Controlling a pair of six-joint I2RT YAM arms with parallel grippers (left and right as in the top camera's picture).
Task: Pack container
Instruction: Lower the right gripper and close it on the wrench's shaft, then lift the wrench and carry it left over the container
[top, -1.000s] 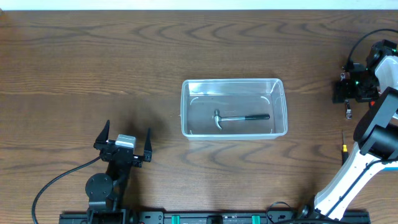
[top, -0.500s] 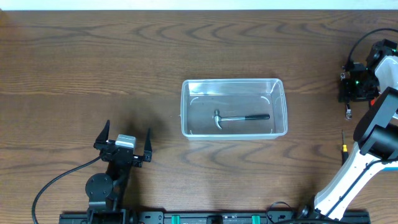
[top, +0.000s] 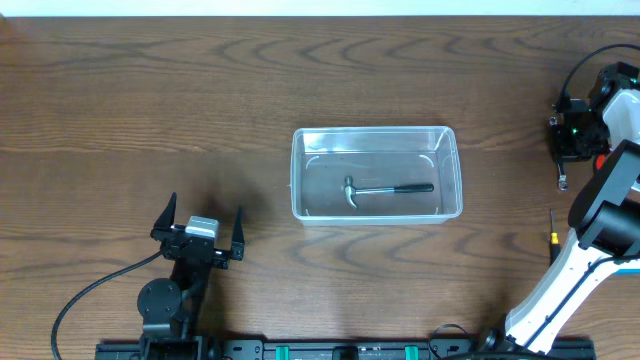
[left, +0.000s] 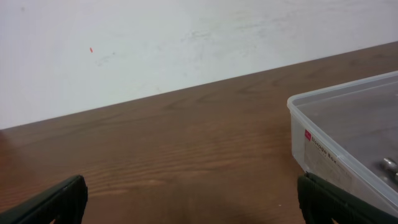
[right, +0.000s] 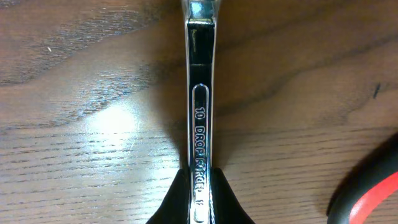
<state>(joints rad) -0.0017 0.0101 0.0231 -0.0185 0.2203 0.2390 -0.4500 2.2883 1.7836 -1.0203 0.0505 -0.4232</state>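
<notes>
1. A dark brown, wood-grained table (top: 150, 100) carries everything.
2. The clear container (top: 375, 130) stands near its middle.
3. A steel wrench (right: 201, 112) lies flat, well right of the container.
4. A red-and-black handle (right: 367, 199) also lies well right of the container.
5. A thin dark tool (top: 551, 225) lies right of the container, nearer the front edge.

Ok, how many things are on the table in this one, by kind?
Clear rectangular plastic container: 1
Steel-headed, black-handled hammer, inside the container: 1
Chrome flat wrench, in the right claw: 1
Thin black-and-yellow tool, kind unclear: 1
Red-and-black handle, tool unclear: 1
Blue-and-white thing at the right edge, kind unclear: 1
Total: 6
</notes>
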